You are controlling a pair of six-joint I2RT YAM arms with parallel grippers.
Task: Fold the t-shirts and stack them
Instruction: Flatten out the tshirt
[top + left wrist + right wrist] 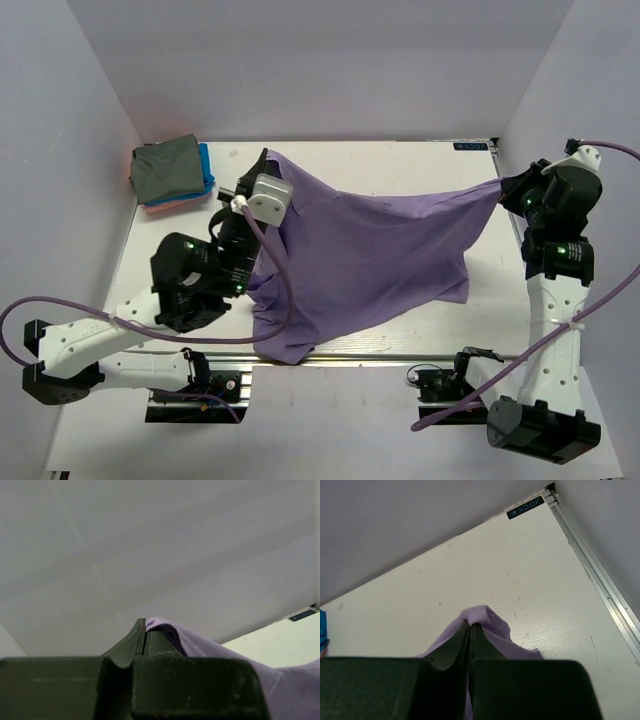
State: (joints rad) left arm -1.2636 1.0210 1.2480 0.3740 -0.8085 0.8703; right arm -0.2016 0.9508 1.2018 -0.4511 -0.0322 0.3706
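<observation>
Three pale walls point(330, 60) enclose the white table point(400, 165) under the shirt point(370, 250).

Top camera looks down from behind; wrist cameras hug left pincer point(144, 625) and right pincer point(470, 626); all seemingly share the shirt point(380, 250).

Soft, even light falling from above. Table point(400, 170) glowing bright white, no glare. Lavender shirt point(370, 250) throwing only faint shadow near right edge. Top view looking sharp. Wrist views running dimmer, greyer. Left gripper point(145, 623) and right gripper point(471, 626) looming dark, blurring close up. Far-right-corner label point(525, 507) reading crisp.
</observation>
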